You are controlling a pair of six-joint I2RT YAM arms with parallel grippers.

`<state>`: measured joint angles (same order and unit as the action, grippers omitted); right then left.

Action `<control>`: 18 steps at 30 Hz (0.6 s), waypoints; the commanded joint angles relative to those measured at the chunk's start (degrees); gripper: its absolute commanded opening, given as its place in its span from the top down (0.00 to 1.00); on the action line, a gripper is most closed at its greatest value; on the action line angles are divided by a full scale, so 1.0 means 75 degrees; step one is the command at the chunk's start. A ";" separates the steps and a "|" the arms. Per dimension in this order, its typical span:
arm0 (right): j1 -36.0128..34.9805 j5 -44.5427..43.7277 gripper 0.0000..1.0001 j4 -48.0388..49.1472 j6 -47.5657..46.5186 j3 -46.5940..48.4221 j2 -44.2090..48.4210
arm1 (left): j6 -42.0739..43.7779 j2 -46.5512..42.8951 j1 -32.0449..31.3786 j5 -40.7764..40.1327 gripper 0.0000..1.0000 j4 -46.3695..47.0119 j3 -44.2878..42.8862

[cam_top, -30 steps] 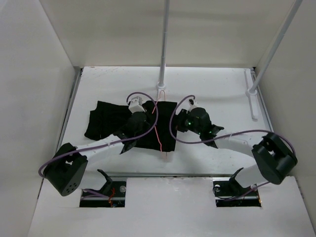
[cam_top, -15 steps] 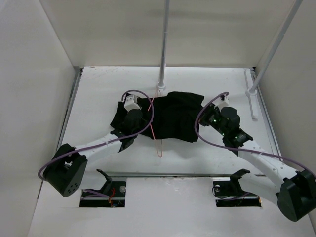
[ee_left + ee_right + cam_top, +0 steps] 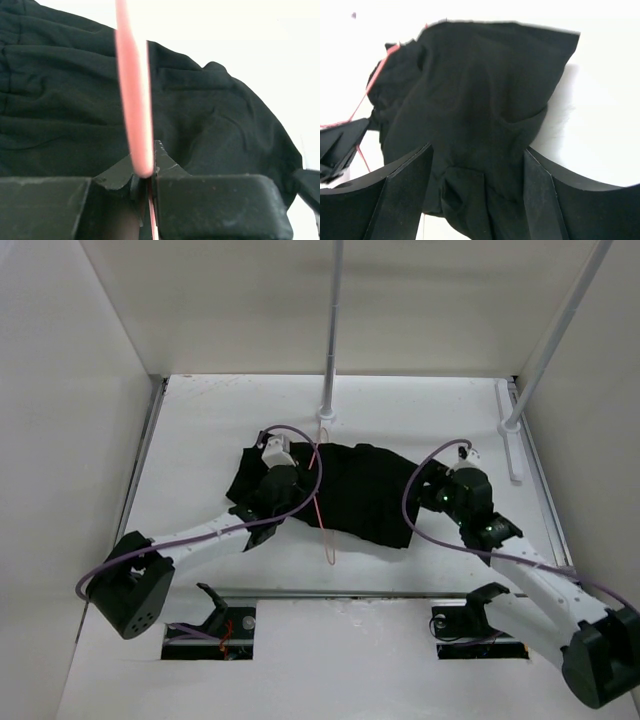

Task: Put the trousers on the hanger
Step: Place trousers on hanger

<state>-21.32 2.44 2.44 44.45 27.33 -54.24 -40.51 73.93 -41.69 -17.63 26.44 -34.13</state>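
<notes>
Trousers (image 3: 355, 495): matte black soft cloth, bunched into a rough flat heap with shallow folds and creases. We can't pick out the two legs. They lie mid-table on the smooth white table (image 3: 200, 420), just in front of the foot of the middle white pole (image 3: 330, 340), between the two grippers. In the right wrist view the cloth (image 3: 480, 85) has a ragged upper outline and one squared corner at upper right.

Hanger (image 3: 318, 505): thin pale pink-orange rod, smooth, seen almost edge-on from above. It runs from near the pole foot across the left part of the trousers, and its near tip sits over bare table. We can't make out its hook. Up close in the left wrist view the rod (image 3: 134, 100) reads as a rounded glossy pink bar rising in front of the black cloth (image 3: 215, 125).

Left gripper (image 3: 283, 480), black with blocky hard fingers, is clamped on the hanger rod. In its own camera (image 3: 150, 175) the jaws meet tight around the pink bar.

Right gripper (image 3: 440, 490) sits at the right edge of the trousers. In its own view (image 3: 476, 167) the two angular black fingers stand wide apart, with cloth lying in the gap between them and nothing pinched.

Purple cables (image 3: 300, 440) loop over both arms, thin and round.
</notes>
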 commanded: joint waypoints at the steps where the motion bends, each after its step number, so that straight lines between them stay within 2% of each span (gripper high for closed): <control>1: -0.0442 -0.0980 0.27 -0.0465 -0.0758 0.0726 0.0948 | 0.0069 -0.0459 -0.0188 -0.0029 0.97 0.0378 -0.0547; 8: -0.1521 -0.2186 0.26 -0.1401 -0.1062 0.1359 0.1513 | 0.0385 -0.0635 -0.0481 -0.0110 0.97 -0.0102 -0.1097; 12: -0.1756 -0.3393 0.19 -0.2163 -0.1531 0.1769 0.1712 | 0.0760 -0.0658 -0.0739 -0.0426 0.97 -0.0325 -0.1355; 16: -0.1733 -0.3349 0.16 -0.2340 -0.1625 0.1840 0.2169 | 0.0901 -0.0565 -0.0822 -0.0532 0.97 -0.0361 -0.1472; 18: -0.1640 -0.3291 0.19 -0.2469 -0.1707 0.1898 0.2298 | 0.0925 -0.0565 -0.0798 -0.0532 0.97 -0.0372 -0.1531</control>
<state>-33.85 -19.68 -14.44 34.04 38.11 -38.79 -35.11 71.16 -47.64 -19.97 21.43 -42.28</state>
